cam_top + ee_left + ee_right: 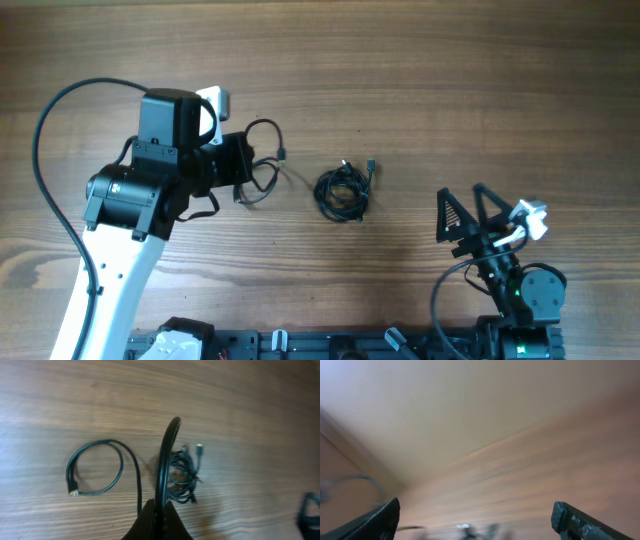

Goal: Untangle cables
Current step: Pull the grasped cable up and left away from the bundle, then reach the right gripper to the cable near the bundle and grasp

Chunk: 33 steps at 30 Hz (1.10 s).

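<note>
Left side of the table (pixel 450 80): the left gripper (pixel 158 515) is closed to a narrow pinch on one loose cable (pixel 164 455). From the pinch, one run arcs up toward the wrist camera. The other drops to the wood and curls into an open loop on the left, ending in a small plug (pixel 73 492).

We judge the cable is held partway along its length so that it can be drawn leftward, away from the rest. The lifted arc suggests the grip carries it well off the surface.

The knotted bundle (pixel 343 190) lies flat near mid-table, just right of the held cable. It is a tight coil with two small plug ends poking out on its far-right side. Overhead, a faint line seems to run between the held cable and the bundle. We cannot tell whether they are joined.

The right gripper (pixel 460 192) is at the near right, well apart from the bundle, with its fingers spread wide and nothing between them. Its wrist view is blurred, showing wood, a pale wall, some cable and both fingers (pixel 380 520) at the frame's lower corners. We take it to be moving in to grip the bundle.

Containers: none in view. No bin, tray or box. All cords sit on bare wood or in the left grip.
</note>
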Motion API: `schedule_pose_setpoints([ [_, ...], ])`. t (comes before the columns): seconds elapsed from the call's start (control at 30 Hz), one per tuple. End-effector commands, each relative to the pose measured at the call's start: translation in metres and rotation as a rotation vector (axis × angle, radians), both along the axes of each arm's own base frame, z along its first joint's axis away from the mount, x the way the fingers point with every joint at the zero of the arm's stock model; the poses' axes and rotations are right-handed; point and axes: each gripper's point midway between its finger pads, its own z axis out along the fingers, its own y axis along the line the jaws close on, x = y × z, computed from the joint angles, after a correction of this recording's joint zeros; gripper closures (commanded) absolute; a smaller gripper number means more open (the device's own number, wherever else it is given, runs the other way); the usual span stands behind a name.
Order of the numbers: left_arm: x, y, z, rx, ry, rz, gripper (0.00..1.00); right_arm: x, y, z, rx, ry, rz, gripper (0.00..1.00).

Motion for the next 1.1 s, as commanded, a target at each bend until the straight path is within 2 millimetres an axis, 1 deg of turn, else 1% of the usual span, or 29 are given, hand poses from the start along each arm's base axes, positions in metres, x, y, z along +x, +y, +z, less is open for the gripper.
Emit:
schedule_pose_setpoints([
  [0.0, 0.005, -0.018, 0.023, -0.106, -0.069, -0.067, 0.96, -0.003, 0.007, 0.002, 0.677, 0.255, 0.053, 0.00],
  [0.03, 0.007, -0.019, 0.028, -0.134, -0.073, -0.036, 0.96, -0.002, 0.004, 0.004, 0.776, 0.284, 0.044, 0.00],
  [0.07, 0.010, -0.020, 0.036, -0.169, -0.091, -0.004, 0.96, -0.003, 0.007, 0.013, 0.780, 0.256, 0.075, 0.00],
  [0.1, 0.011, -0.023, 0.049, -0.211, -0.130, 0.004, 0.96, -0.009, 0.013, 0.035, 0.696, 0.148, 0.143, 0.00],
  [0.13, 0.009, -0.026, 0.060, -0.237, -0.165, -0.017, 0.96, -0.014, 0.016, 0.050, 0.667, 0.083, 0.182, 0.00],
  [0.2, 0.005, -0.030, 0.080, -0.295, -0.214, -0.017, 0.96, -0.018, 0.016, 0.070, 0.647, 0.037, 0.193, 0.00],
  [0.23, 0.001, -0.029, 0.092, -0.329, -0.240, 0.004, 0.96, -0.022, 0.016, 0.088, 0.568, -0.011, 0.187, 0.00],
  [0.27, -0.001, -0.028, 0.097, -0.344, -0.254, 0.011, 0.96, -0.022, 0.016, 0.093, 0.533, -0.009, 0.175, 0.01],
  [0.3, -0.003, -0.028, 0.109, -0.381, -0.279, 0.030, 0.96, -0.021, 0.016, 0.097, 0.467, 0.032, 0.149, 0.01],
  [0.4, -0.007, -0.031, 0.140, -0.495, -0.343, 0.047, 0.96, -0.012, 0.017, 0.099, 0.259, 0.205, 0.099, 0.00],
  [0.47, -0.009, -0.036, 0.158, -0.553, -0.382, 0.027, 0.96, -0.004, 0.026, 0.097, 0.145, 0.326, 0.147, 0.01],
  [0.5, -0.009, -0.036, 0.161, -0.577, -0.377, 0.041, 0.96, 0.002, 0.032, 0.091, 0.127, 0.411, 0.188, 0.00],
  [0.57, -0.005, -0.037, 0.157, -0.632, -0.314, 0.092, 0.96, 0.018, 0.049, 0.080, 0.200, 0.545, 0.291, 0.00],
  [0.6, -0.003, -0.038, 0.154, -0.682, -0.259, 0.140, 0.96, 0.027, 0.054, 0.066, 0.279, 0.644, 0.307, 0.01],
  [0.63, -0.001, -0.038, 0.153, -0.709, -0.229, 0.168, 0.96, 0.032, 0.061, 0.058, 0.294, 0.682, 0.354, 0.02],
  [0.67, 0.000, -0.038, 0.153, -0.723, -0.217, 0.179, 0.96, 0.032, 0.074, 0.058, 0.254, 0.656, 0.460, 0.07],
  [0.7, 0.001, -0.038, 0.153, -0.723, -0.219, 0.179, 0.96, 0.030, 0.092, 0.059, 0.208, 0.613, 0.607, 0.24],
  [0.8, -0.002, -0.042, 0.154, -0.798, -0.146, 0.217, 0.96, 0.030, 0.119, 0.045, 0.144, 0.618, 0.705, 0.48],
  [0.83, -0.005, -0.045, 0.156, -0.832, -0.116, 0.211, 0.96, 0.029, 0.129, 0.043, 0.119, 0.602, 0.743, 0.53],
  [0.87, -0.007, -0.047, 0.157, -0.847, -0.101, 0.205, 0.96, 0.028, 0.141, 0.043, 0.089, 0.578, 0.779, 0.53],
  [0.9, -0.007, -0.048, 0.157, -0.848, -0.100, 0.203, 0.96, 0.027, 0.148, 0.042, 0.071, 0.565, 0.792, 0.47],
  [0.93, -0.007, -0.048, 0.157, -0.848, -0.100, 0.202, 0.96, 0.026, 0.154, 0.043, 0.055, 0.548, 0.805, 0.44],
  [0.97, -0.007, -0.048, 0.157, -0.849, -0.097, 0.199, 0.96, 0.024, 0.162, 0.046, 0.035, 0.519, 0.818, 0.39],
  [1.03, -0.007, -0.048, 0.157, -0.857, -0.090, 0.207, 0.96, 0.020, 0.175, 0.055, 0.012, 0.456, 0.860, 0.35],
  [1.07, -0.007, -0.048, 0.157, -0.880, -0.066, 0.229, 0.96, 0.020, 0.179, 0.054, 0.007, 0.461, 0.844, 0.35],
])
